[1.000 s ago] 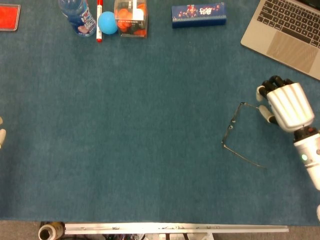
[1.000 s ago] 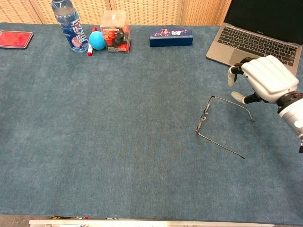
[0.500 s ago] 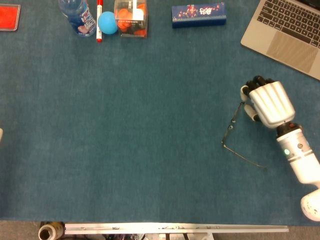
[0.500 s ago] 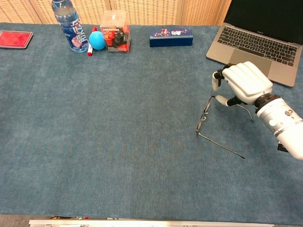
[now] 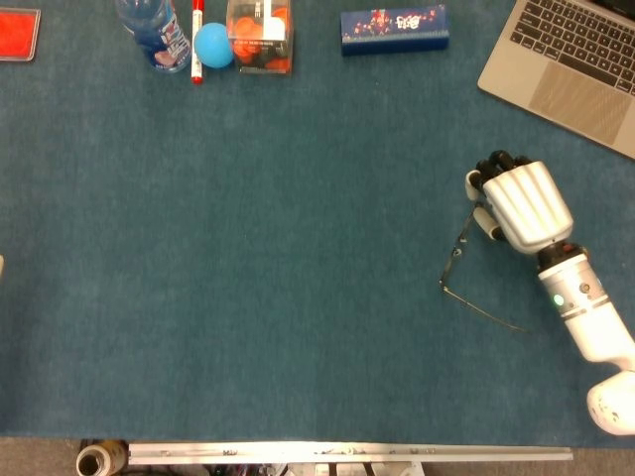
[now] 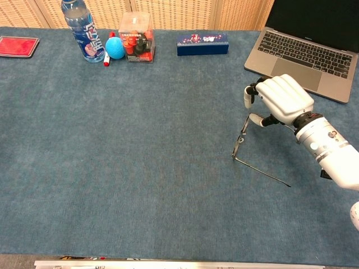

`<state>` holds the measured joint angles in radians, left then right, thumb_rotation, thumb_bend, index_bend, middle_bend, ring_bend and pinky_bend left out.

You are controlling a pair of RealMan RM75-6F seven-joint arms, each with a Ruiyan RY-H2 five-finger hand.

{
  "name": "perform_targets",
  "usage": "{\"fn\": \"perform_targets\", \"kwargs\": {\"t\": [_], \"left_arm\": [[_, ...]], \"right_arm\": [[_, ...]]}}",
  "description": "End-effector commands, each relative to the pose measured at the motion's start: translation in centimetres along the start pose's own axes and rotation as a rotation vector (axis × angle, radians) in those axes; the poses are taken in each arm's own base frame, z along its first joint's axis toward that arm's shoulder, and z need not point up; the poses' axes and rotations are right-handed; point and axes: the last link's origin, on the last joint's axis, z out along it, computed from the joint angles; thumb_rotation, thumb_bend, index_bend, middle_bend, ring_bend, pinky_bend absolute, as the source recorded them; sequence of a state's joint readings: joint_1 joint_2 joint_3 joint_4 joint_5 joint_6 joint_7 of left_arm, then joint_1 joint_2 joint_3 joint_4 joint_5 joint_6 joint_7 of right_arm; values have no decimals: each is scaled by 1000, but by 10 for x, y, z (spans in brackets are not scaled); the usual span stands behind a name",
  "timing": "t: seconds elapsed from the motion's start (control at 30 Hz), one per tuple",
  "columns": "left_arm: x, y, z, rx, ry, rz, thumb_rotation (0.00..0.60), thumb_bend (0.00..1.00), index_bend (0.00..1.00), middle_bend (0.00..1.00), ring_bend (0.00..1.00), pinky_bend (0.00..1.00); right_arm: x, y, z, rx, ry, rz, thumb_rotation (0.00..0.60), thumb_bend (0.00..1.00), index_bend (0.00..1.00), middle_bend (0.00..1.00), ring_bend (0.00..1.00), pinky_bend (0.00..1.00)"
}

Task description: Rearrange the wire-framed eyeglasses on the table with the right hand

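Item one, nearest you: the tabletop (image 6: 140, 185), covered in a matte blue, felt-like cloth with a pale metal strip along its near edge.

Item two: your right hand (image 6: 279, 99), glossy white shell with white-tipped, dark-jointed fingers curled downward, on a smooth white cylindrical forearm. It sits over the far corner of the wire-framed eyeglasses (image 6: 242, 139), its thumb beside the hinge end. You cannot tell from either view whether the fingers actually grip the frame or only touch it.

Item three: the wire-framed eyeglasses (image 5: 458, 248), thin dark metal, lying open on the cloth right of centre. One temple runs as a straight wire toward the near right; the other passes under the hand.

Item four: your left hand, only a pale sliver at the left edge of the head view; its state cannot be read.

Item five, far right: an open laptop (image 6: 305, 47), grey metal body, dark keys.

Item six, far row: a flat dark-blue printed box (image 6: 202, 43), a clear plastic box (image 6: 136, 37) with red and black contents, a round light-blue ball (image 6: 115, 47), a red-capped marker (image 5: 196, 40), a clear water bottle (image 6: 83, 31) with a blue label, and a flat red case (image 6: 18, 46).
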<state>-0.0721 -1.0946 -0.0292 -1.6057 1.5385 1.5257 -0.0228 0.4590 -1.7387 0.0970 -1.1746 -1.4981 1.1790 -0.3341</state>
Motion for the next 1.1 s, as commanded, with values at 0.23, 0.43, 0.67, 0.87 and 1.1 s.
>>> {"fn": "perform_targets", "kwargs": {"t": [0.23, 0.43, 0.67, 0.87, 1.1], "left_arm": [[1, 0, -1, 0, 1, -1, 600, 281, 513, 481, 313, 462], [0, 0, 0, -1, -1, -1, 600, 281, 513, 482, 313, 462], [0, 0, -1, -5, -5, 3, 600, 281, 513, 482, 313, 462], [0, 1, -1, -8, -7, 5, 600, 281, 513, 482, 313, 462], [-1, 1, -1, -9, -8, 5, 600, 280, 513, 482, 313, 462]], "right_arm": [[-5, -3, 5, 3, 3, 9, 600, 245, 553, 516, 335, 557], [-7, -7, 9, 10, 5, 13, 600, 244, 553, 516, 335, 557], [-9, -14, 19, 17, 1, 9, 600, 245, 554, 516, 335, 557], [-11, -19, 26, 17, -1, 8, 600, 245, 554, 516, 335, 557], [-7, -28, 33, 35, 20, 23, 600, 245, 553, 516, 336, 557]]}}
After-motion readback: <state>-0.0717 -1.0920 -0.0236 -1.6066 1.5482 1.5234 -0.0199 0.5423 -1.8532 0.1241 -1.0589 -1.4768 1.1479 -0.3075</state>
